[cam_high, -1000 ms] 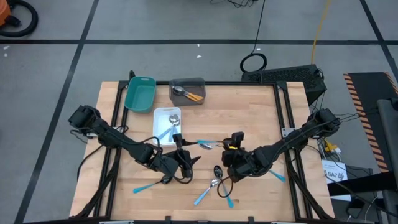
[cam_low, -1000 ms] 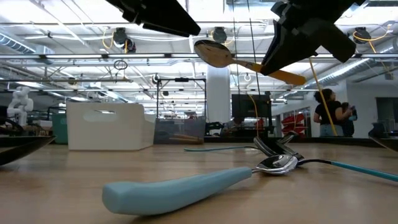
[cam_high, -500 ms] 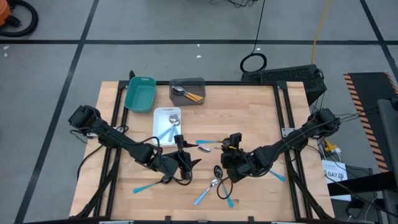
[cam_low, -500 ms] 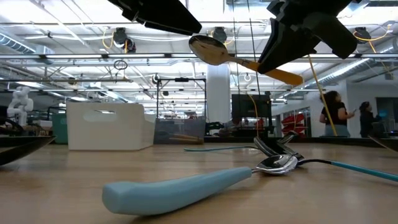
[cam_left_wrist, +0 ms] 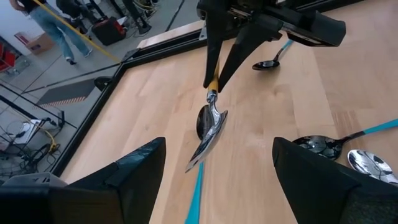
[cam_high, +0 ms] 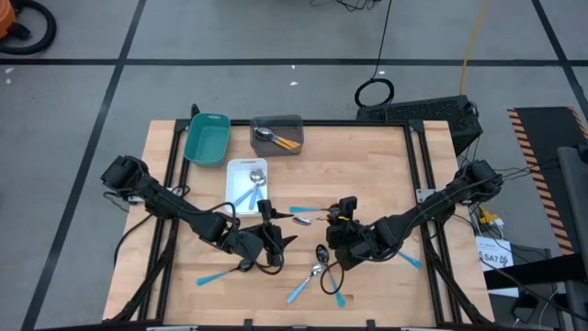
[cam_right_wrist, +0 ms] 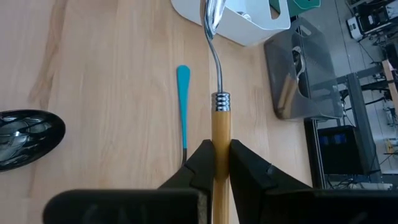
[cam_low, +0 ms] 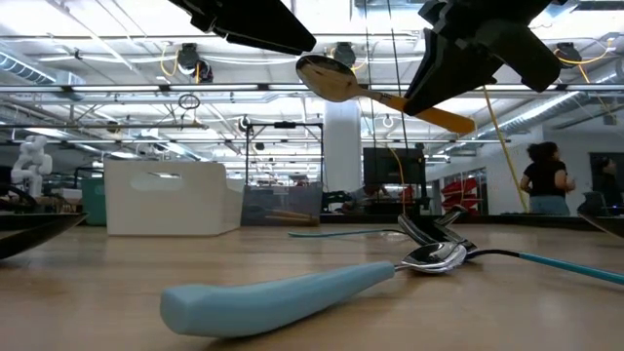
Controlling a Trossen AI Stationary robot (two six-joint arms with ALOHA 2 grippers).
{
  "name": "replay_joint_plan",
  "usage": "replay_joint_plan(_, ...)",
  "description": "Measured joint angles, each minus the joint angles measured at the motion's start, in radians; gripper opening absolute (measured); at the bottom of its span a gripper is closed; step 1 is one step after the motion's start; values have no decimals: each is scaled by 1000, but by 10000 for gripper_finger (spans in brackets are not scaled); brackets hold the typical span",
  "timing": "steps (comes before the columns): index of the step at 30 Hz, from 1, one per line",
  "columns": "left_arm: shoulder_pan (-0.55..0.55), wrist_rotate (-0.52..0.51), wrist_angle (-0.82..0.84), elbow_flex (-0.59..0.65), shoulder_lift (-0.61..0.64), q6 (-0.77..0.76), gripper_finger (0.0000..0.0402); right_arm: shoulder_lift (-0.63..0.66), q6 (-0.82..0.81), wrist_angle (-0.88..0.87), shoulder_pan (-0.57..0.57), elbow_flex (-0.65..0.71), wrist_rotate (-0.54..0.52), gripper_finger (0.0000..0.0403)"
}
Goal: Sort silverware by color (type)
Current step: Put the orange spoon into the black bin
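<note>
My right pincer [cam_right_wrist: 215,163] is clenched on the orange-handled spoon [cam_right_wrist: 219,127], lifted above mid-desk [cam_high: 367,156]. Left pincer [cam_left_wrist: 214,180] hangs released. Next I carry it to the grey tray [cam_high: 277,124] at the far edge.

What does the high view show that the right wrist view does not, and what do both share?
Only the high view shows the left hand open above the table and the blue-handled spoons near the front edge. Only the right wrist view shows the right hand shut on the orange-handled spoon by its handle, close up. Both show the teal tray, the white tray, the grey tray and the held spoon.
</note>
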State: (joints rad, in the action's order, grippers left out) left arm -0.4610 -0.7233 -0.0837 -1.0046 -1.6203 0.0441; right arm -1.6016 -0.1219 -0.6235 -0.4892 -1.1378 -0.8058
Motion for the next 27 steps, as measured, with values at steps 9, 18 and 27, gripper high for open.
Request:
replay_joint_plan(9,-14,32,-20,0,0,39,280,0,3,0,0,0,0,26)
replay_joint_plan(18,-24,46,-26,0,0,86,199,0,3,0,0,0,0,26)
replay_joint_plan(27,-20,45,-29,0,0,101,186,0,6,5,0,0,0,26)
